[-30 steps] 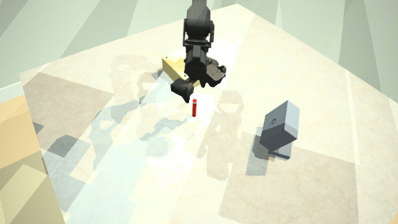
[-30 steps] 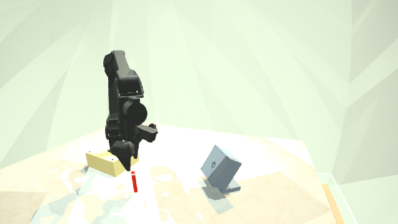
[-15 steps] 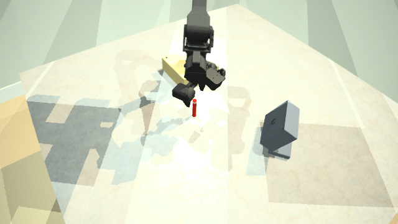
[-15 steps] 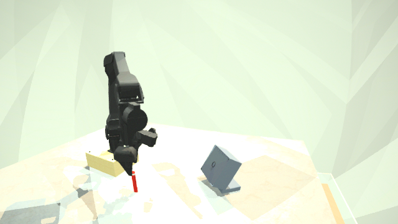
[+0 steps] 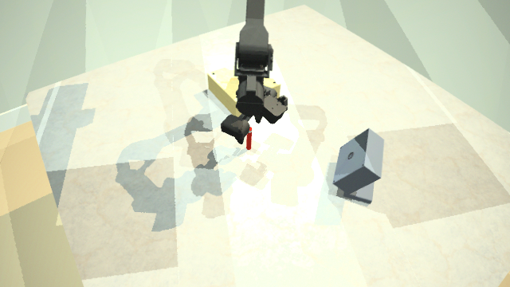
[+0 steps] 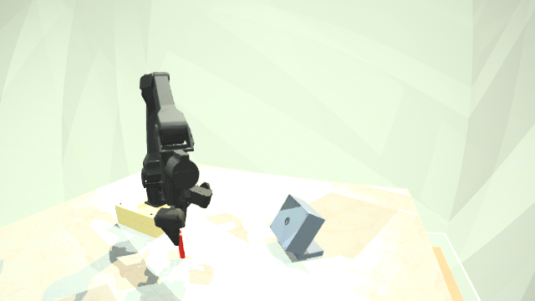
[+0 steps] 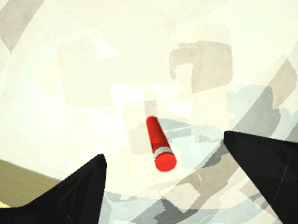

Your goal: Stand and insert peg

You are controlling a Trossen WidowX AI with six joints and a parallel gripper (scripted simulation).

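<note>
Peg (image 5: 249,140) (image 6: 181,246) (image 7: 158,137): standing on your worktop (image 5: 287,243) (image 6: 234,276) (image 7: 40,90), white band up
Jaws (image 5: 258,128) (image 6: 184,227): spread wide, holding nothing
Done: stand-up, release, as you can judge
Left: your regrasp, insertion, second release, retreat
Hole (image 5: 351,155) (image 6: 287,221): unfilled

prob. a lab, robot arm (image 5: 254,44) (image 6: 169,121) on marbled tabletop (image 5: 279,239) (image 6: 376,205)

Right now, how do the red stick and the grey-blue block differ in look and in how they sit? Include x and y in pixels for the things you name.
The red stick (image 5: 249,140) (image 6: 181,247) (image 7: 158,135) is slim and round, while the grey-blue block (image 5: 354,163) (image 6: 297,223) is bulky and flat-sided. The stick stands upright on the table; the block is tilted on a small base. The stick is red with a pale band near its top, whereas the block is plain grey-blue with a hole in its face. The tool holds neither.
</note>
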